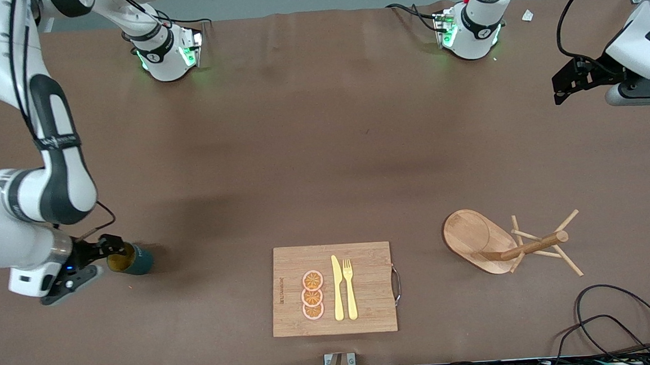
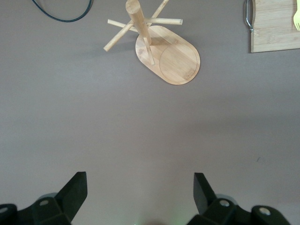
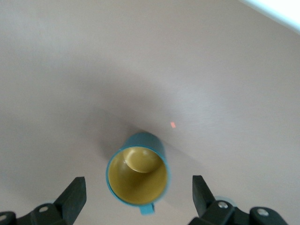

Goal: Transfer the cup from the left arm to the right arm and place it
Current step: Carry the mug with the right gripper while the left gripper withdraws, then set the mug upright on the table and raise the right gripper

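Observation:
The cup (image 1: 135, 260), dark teal with an ochre-yellow inside, stands upright on the brown table near the right arm's end. My right gripper (image 1: 108, 253) hangs just over it. In the right wrist view I look down into the cup (image 3: 138, 176), with its handle at the rim. The right gripper (image 3: 138, 180) is open and its fingers stand wide on either side of the cup without touching it. My left gripper (image 1: 557, 86) is open and empty, up over the left arm's end of the table. It is also open in the left wrist view (image 2: 139, 177).
A wooden peg rack (image 1: 495, 242) on an oval base stands toward the left arm's end and shows in the left wrist view (image 2: 164, 49). A cutting board (image 1: 365, 293) with orange slices, a knife and a fork lies near the front camera. Black cables (image 1: 610, 323) lie by the front edge.

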